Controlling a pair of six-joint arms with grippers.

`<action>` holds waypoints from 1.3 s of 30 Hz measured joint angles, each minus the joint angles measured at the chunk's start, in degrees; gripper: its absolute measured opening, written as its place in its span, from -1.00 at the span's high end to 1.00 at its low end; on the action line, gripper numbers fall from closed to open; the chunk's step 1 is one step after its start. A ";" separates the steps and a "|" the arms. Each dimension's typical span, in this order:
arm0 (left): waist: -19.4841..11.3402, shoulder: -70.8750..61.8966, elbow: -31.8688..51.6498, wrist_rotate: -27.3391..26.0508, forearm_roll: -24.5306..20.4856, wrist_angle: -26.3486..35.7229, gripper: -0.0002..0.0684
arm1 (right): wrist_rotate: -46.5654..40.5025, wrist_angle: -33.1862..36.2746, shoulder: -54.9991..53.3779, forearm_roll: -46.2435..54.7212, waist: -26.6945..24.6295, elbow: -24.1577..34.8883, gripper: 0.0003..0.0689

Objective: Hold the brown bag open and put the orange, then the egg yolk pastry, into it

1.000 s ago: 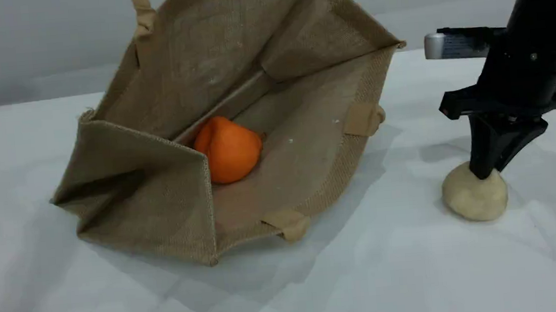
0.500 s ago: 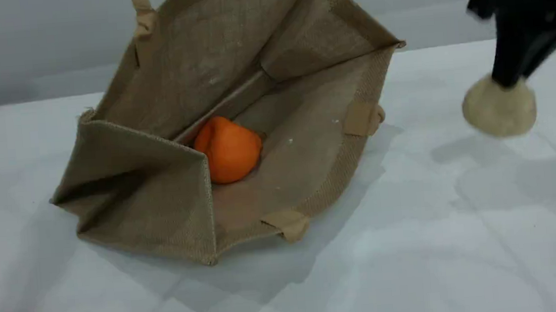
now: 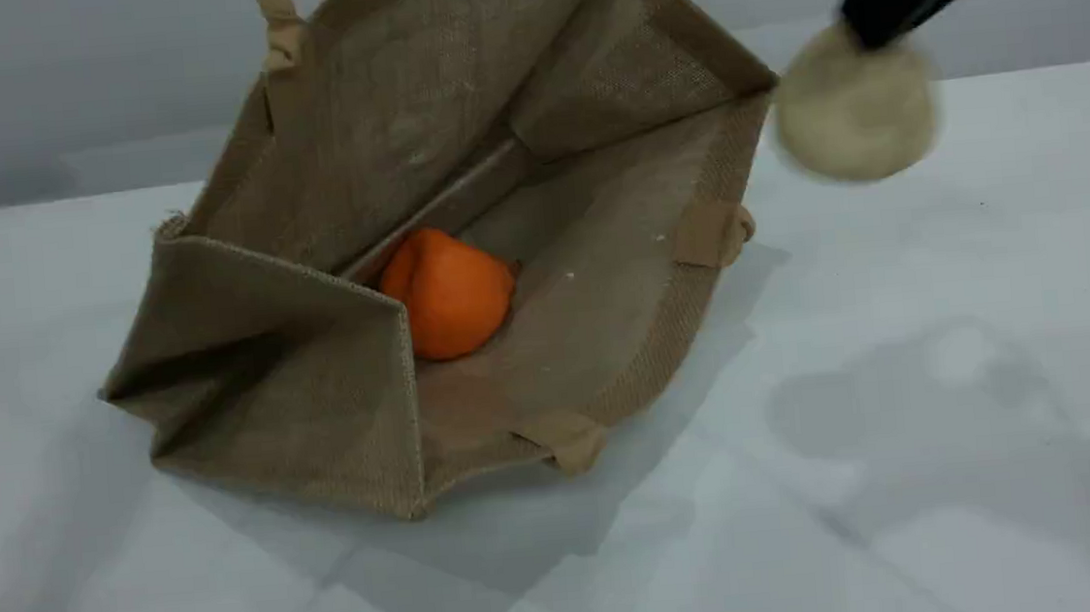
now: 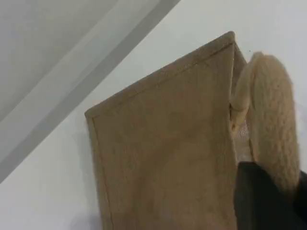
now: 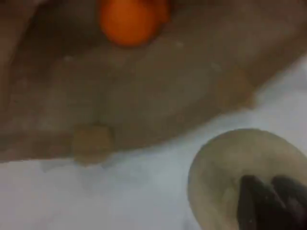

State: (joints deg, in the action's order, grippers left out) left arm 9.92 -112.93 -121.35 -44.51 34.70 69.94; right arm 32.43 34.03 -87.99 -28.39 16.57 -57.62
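We find the large tan-brown woven jute bag (image 3: 463, 254) lying on the white table (image 3: 905, 433) with its mouth open toward the camera and its upper panel raised. One of its pale beige rope-like handles (image 3: 275, 21) runs out of the scene view at the top edge.

In the left wrist view, the left gripper (image 4: 268, 201) is closed on a pale beige handle strap (image 4: 268, 129) beside the bag's hemmed outer panel. This gripper does not appear in the scene view.

The bright orange, roundish fruit (image 3: 449, 292) rests inside the bag on the lower panel, close to the inner fold. It also shows, blurred, at the top of the right wrist view (image 5: 132, 19).

The right gripper (image 3: 873, 22) enters from the upper right of the scene view, motion-blurred. Its jaws are clamped on the top of the pale beige dome-shaped pastry (image 3: 853, 111), which hangs clear of the table, just beside the bag's upper right corner and outside the mouth. The right wrist view shows the dark fingertips (image 5: 252, 201) pressed into the pastry (image 5: 230, 167), with the bag's opening beyond it.
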 joint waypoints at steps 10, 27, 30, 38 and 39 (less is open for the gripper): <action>0.00 0.00 0.00 0.00 0.82 0.00 0.74 | 16.43 -22.39 -6.54 -10.80 12.42 2.93 0.97; 0.00 0.00 0.00 -3.10 4.18 0.07 0.74 | 19.84 -30.45 -16.56 -11.59 13.17 0.59 0.96; 0.00 0.00 0.00 -3.10 4.13 0.01 0.74 | 19.73 -30.68 -16.57 -12.15 13.17 0.59 0.96; 0.00 0.00 0.00 -2.98 4.13 0.01 0.74 | 19.41 -23.77 -16.36 -11.95 12.32 0.59 0.93; 0.00 0.00 0.00 -2.98 4.13 0.01 0.74 | 19.34 -22.36 -16.13 -11.95 11.78 0.59 0.92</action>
State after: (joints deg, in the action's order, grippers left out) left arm 9.92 -112.93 -121.35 -47.49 38.83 69.95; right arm 51.76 11.67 -104.12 -40.34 28.36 -57.03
